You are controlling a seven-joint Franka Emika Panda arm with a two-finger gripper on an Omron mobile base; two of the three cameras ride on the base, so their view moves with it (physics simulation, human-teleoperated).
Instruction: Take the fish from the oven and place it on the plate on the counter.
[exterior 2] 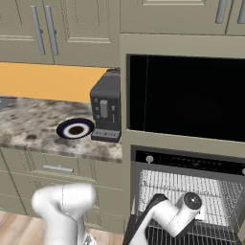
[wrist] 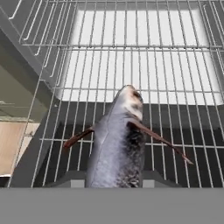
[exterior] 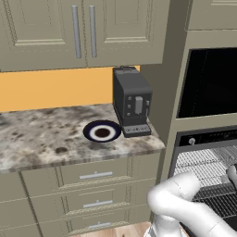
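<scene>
Inspection from my own position. The fish (wrist: 117, 144) sits at the bottom centre of the hand view, head pointing up the frame, its tail end running down between my jaws, which appear clamped on the fish. My gripper (wrist: 114, 177) is inside the oven (exterior 2: 184, 201), at the lower right of the right base view, over the wire rack (wrist: 131, 65). From the pictures I cannot confirm whether the fish rests on the wires or hangs just above them.

Risks, as I judge them:
- The thin fins stick out to both sides near the rack wires. A careless pull could snag a fin and twist the fish in my hold.
- The hold is near the tail, with most of the body ahead of it. The fish could pivot or slide out while being carried.
- My route to the desk (exterior: 41, 139) passes the oven frame and the coffee machine (exterior: 132, 102). A wide swing could strike either.

Containers:
- The oven holds wire racks and the fish; I see nothing else in it.
- The plate (exterior: 89, 132) stands on the desk at the centre of the left base view, just beside the coffee machine, and carries nothing.
</scene>
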